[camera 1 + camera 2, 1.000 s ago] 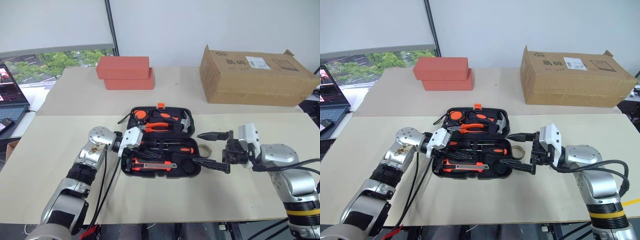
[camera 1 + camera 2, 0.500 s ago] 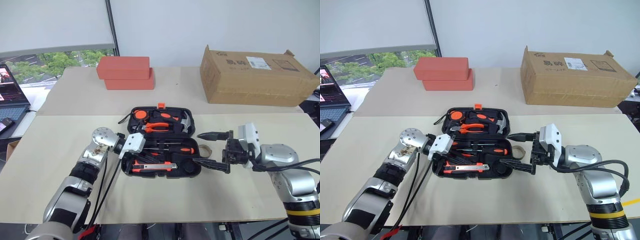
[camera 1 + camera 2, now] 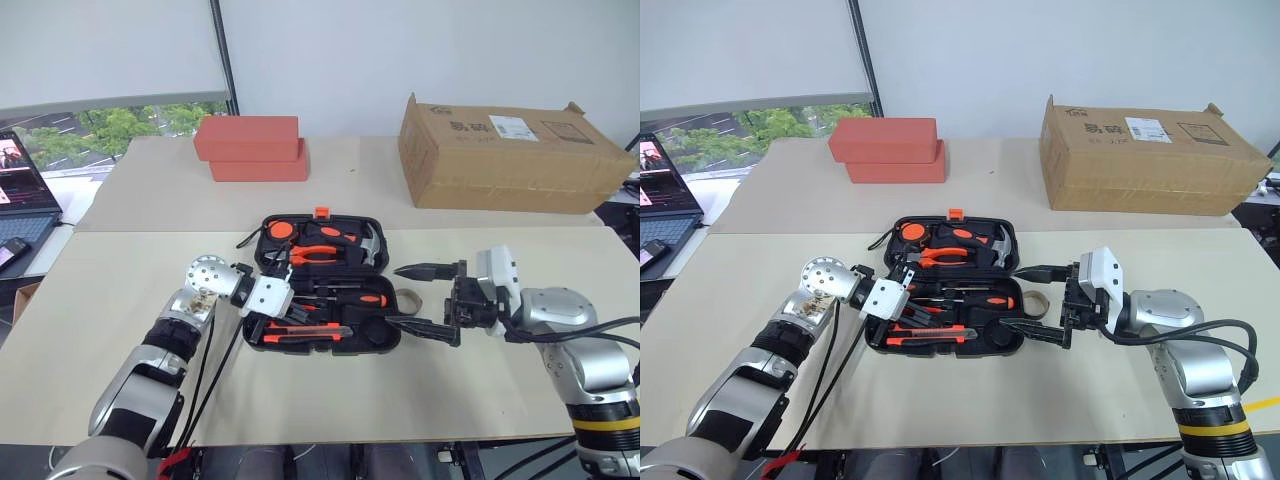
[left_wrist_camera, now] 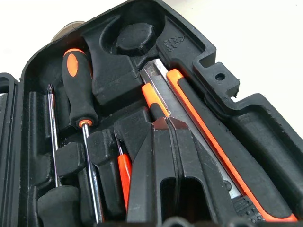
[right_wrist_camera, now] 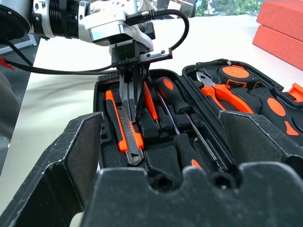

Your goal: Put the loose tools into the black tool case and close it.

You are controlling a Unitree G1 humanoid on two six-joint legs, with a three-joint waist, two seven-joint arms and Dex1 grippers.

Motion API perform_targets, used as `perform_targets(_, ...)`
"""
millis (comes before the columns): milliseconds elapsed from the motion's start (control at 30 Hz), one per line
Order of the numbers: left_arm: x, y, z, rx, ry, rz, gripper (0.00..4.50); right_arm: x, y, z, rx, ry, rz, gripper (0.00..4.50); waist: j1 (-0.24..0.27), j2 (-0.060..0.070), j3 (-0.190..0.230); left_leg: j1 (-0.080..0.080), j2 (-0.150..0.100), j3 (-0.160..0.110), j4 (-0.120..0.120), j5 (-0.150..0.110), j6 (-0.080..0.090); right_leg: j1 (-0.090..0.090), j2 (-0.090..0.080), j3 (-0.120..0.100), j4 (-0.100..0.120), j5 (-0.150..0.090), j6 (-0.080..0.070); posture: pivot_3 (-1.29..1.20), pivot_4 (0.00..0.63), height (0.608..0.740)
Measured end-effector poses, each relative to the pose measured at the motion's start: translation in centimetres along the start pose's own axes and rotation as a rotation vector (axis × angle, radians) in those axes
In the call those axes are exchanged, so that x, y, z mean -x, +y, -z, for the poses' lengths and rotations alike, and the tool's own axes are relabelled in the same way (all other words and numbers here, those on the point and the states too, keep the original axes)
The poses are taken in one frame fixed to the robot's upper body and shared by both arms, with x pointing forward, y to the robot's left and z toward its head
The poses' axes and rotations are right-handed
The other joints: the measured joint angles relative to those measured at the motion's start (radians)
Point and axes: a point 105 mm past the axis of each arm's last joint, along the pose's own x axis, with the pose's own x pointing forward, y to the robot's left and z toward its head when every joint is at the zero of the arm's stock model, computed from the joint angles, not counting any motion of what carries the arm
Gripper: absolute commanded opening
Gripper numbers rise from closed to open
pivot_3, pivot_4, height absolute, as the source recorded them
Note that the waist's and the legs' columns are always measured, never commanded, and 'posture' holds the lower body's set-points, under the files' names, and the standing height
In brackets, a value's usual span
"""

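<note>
Over the open black tool case (image 3: 325,285) | left hand (image 5: 134,111) closed, tips at utility knife (image 4: 189,123) | right hand (image 3: 425,298) open beside case

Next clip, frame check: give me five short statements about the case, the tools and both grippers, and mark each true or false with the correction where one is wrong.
1. The black tool case lies open on the table. True.
2. The left gripper is open wide above the case. False: its fingers are shut, with the tips down among the tools, next to the utility knife.
3. The right gripper is open and holds nothing. True.
4. The cardboard box sits between the case and the robot. False: it is on the far side of the table, beyond the case.
5. The pliers lie on the bare table beside the case. False: they sit in the far half of the case.
</note>
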Motion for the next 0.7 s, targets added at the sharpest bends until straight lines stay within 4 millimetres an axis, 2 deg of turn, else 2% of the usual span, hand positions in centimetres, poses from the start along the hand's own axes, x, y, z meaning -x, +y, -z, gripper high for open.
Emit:
perform_targets(167,-0.1,0.5,-0.2,0.005,-0.012,-0.04,0.01,0.3,-0.3,0.4,0.01,0.043,0.033,4.5,0.005,0.0,0.0,0.0,-0.001,0.0,0.001,0.0,0.0,0.0,-0.001,0.0,0.001,-0.001,0.002,0.0,0.15,0.711)
perform_targets(267,0.0,1.0,-0.6,0.081,-0.058,-0.089,0.01,0.7,-0.6,0.9,0.028,0.1,0.049,4.5,0.001,0.0,0.0,-0.005,0.0,0.0,0.002,0.0,0.001,-0.003,-0.001,0.0,0.0,-0.001,0.003,0.0,0.15,0.711)
perform_targets(400,0.7,1.7,-2.8,0.095,-0.13,-0.109,0.01,0.9,-0.9,1.7,0.021,0.143,0.065,4.5,-0.004,0.0,0.0,-0.007,0.0,-0.001,0.001,0.001,0.0,-0.005,0.001,0.0,0.0,0.002,-0.003,0.0,0.15,0.711)
perform_targets(667,3.0,-0.1,-3.9,0.22,-0.131,-0.082,0.01,1.7,-1.2,3.2,0.042,0.3,0.042,4.5,-0.008,0.0,0.0,-0.007,0.0,0.0,0.001,0.0,0.0,-0.005,0.001,0.0,-0.001,-0.002,0.004,0.0,0.15,0.711)
perform_targets(700,3.5,0.1,-4.4,0.24,-0.147,-0.097,0.26,1.8,-1.2,3.5,0.045,0.332,0.04,4.5,-0.006,0.0,0.0,-0.007,0.0,-0.001,0.001,0.0,0.0,-0.005,0.0,0.0,0.0,-0.002,0.004,0.0,0.15,0.711)
